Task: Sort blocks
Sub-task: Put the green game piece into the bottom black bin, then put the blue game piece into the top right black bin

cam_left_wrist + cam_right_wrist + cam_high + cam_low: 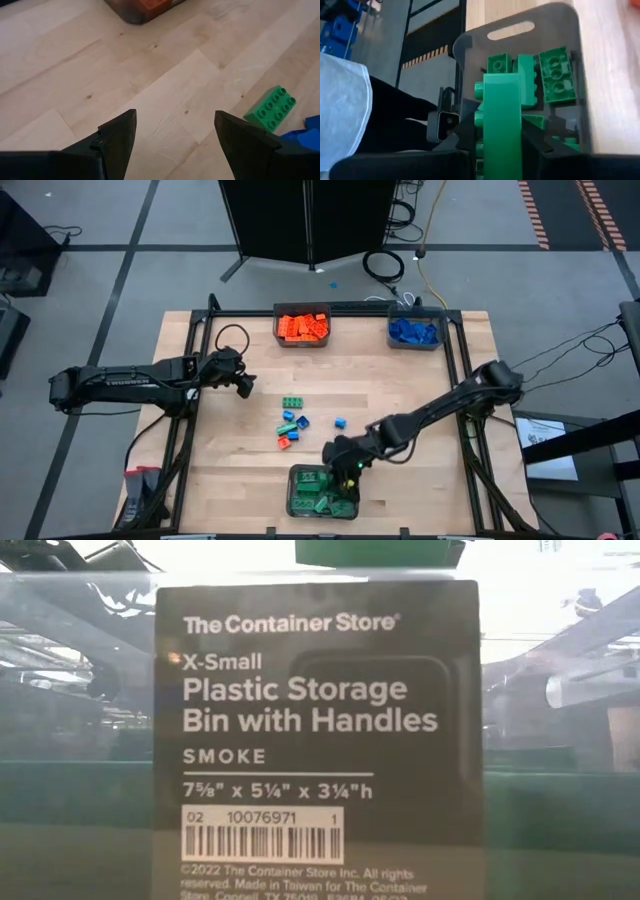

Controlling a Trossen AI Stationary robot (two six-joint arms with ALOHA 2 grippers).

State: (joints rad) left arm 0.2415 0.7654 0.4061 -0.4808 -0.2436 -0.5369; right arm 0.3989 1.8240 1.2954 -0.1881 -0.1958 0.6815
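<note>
Under my left tool (175,145) I see the worktop (165,75) as pale, matt wood with fine grain and small dark knots. Its fingers (117,137) look like dull black plastic. In my right tool (502,145) sits a smooth, glossy green plastic brick (502,115); just beyond it, the bin (520,25) is smoky translucent plastic.

Filling the frame, a smoke-grey translucent bin wall (80,740), bearing a dark printed label (315,740) at its centre, showing a barcode (262,841) low on that label, glimpsing green (380,550) above the label.
</note>
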